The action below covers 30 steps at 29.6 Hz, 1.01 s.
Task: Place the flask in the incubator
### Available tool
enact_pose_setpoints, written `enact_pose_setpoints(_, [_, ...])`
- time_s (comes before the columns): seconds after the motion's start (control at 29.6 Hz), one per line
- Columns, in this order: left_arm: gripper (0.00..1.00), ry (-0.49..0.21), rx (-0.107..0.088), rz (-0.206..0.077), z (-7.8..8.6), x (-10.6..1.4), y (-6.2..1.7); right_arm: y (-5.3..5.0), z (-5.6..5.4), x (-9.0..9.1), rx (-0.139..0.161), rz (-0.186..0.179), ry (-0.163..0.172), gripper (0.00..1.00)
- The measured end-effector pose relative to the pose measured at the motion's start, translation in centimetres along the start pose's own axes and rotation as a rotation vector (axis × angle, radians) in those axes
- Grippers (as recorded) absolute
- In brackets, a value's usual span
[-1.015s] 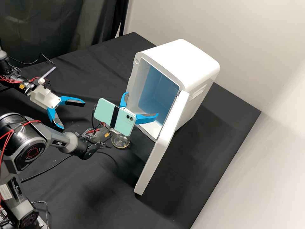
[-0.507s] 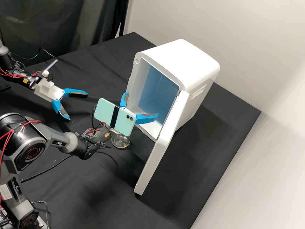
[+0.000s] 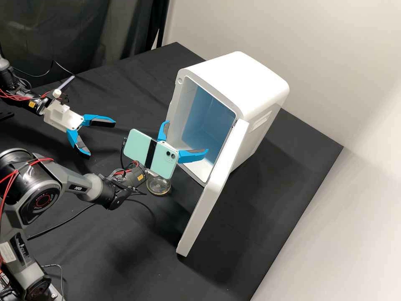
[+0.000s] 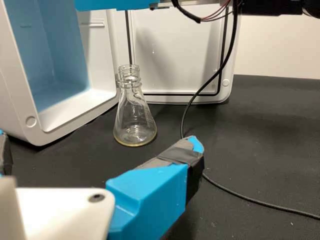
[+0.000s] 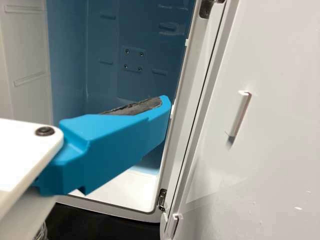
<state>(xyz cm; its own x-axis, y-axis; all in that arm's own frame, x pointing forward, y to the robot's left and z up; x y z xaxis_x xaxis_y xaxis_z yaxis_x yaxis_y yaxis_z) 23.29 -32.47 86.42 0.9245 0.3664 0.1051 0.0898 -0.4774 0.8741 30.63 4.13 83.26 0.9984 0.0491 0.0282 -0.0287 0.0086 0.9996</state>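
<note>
Looking down from the high camera, I see the incubator (image 3: 246,83) standing on the black bench (image 3: 125,242) with its door (image 3: 211,192) swung wide open, so that the pale blue inside is visible. The flask (image 4: 134,120) is not inside it. It is a clear glass conical flask, and it stands upright on the bench just in front of the open chamber, near the lower front edge of the incubator. Both grippers are apart from it.

The right gripper (image 3: 186,136) hangs above the flask, at the mouth of the incubator. Its two blue fingers are spread apart and hold nothing. In its own wrist view one finger points toward the blue chamber, beside the hinged edge of the door. A mint green phone (image 3: 152,152) is mounted on this wrist and hides most of the flask from the high camera, where I see only the round base under it.

The left gripper (image 3: 99,137) is well apart from the flask, over the bench on the side away from the door. Its fingers are also spread wide, with nothing between them. From its wrist view I look across the bench at the flask, and a thin black cable (image 4: 240,192) lies on the cloth near it.
</note>
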Motion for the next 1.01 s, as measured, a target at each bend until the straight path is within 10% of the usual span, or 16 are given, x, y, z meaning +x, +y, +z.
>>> enact_pose_setpoints(1.01, [1.0,-0.017,0.005,0.004,0.5,-0.2,0.11,-0.7,0.9,-5.1,-0.004,-0.048,0.057,1.0])
